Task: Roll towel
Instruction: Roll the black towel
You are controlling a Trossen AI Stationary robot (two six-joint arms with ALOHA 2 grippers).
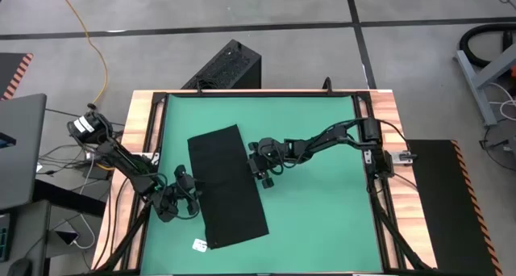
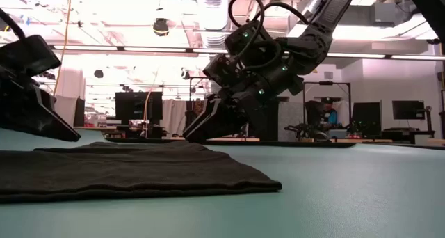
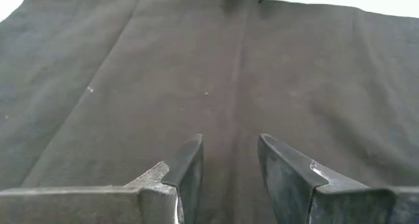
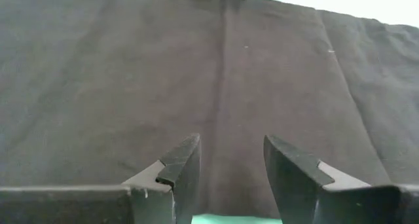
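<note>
Towels: one, the towel (image 1: 226,187), a plain black cloth folded into a long strip, flat on the green mat (image 1: 322,203), slightly left of centre, running from far to near with a slight slant.
Tag: one small white tag (image 1: 199,244) at the towel's near left corner.
Arms: two, one at each long side of the towel.
Left end effector (image 1: 187,197): at the towel's left edge, near half; fingers (image 3: 190,168) released and spread, nothing between them, pointed across the cloth.
Right end effector (image 1: 264,165): at the towel's right edge, farther half; fingers (image 4: 186,165) released and apart, empty, low over the cloth's edge.
Desk (image 1: 145,106): one, wooden-edged, carrying the mat.
Containers: one black ribbed box (image 1: 228,67) on the floor beyond the desk's far side; contents cannot be told.
</note>
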